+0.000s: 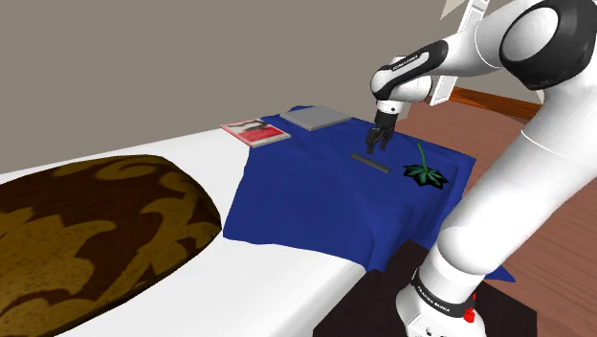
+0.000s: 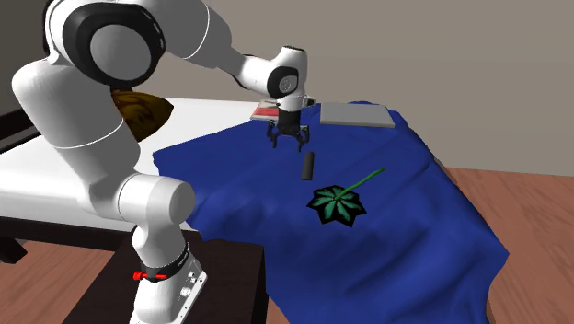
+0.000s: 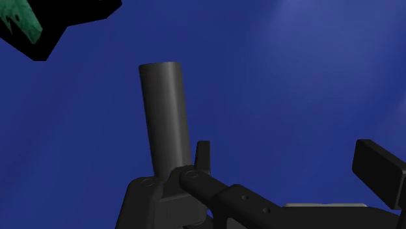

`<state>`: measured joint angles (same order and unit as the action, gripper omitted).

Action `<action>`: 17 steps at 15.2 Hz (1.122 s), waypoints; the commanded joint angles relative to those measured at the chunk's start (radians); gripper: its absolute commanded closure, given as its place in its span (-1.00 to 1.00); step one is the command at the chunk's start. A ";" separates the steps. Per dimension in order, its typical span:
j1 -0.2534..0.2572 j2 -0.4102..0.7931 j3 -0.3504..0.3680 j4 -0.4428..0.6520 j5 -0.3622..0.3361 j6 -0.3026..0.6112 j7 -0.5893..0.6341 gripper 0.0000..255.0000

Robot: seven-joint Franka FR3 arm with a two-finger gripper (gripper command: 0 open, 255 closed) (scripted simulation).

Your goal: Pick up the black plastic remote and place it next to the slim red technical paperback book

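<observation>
The remote [image 1: 371,161] [image 2: 308,166] is a slim dark grey bar lying flat on a blue cloth [image 1: 306,206]. My black gripper [image 1: 376,142] [image 2: 289,143] hovers just above the cloth by the remote's end nearer the red book, and it is open. In the wrist view the remote [image 3: 166,117] lies outside the fingers, beside one fingertip [image 3: 203,153]. The other finger [image 3: 380,170] stands far apart, and nothing is held between them. The thin red book [image 1: 255,131] [image 2: 266,112] lies on the white bed past the cloth's far corner.
A flat grey slab [image 1: 318,118] [image 2: 356,113] rests on the cloth next to the red book. A green leaf on a stem [image 1: 422,174] [image 2: 338,204] [image 3: 18,19] lies to the right of the remote. A brown patterned pillow [image 1: 86,230] covers the bed's other end.
</observation>
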<state>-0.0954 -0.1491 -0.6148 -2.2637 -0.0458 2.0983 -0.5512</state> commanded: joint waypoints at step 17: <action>-0.090 0.413 -0.044 0.168 0.321 0.129 -0.310 -1.00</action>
<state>-0.1847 0.2610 -0.6598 -2.0953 0.2728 2.2247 -0.8596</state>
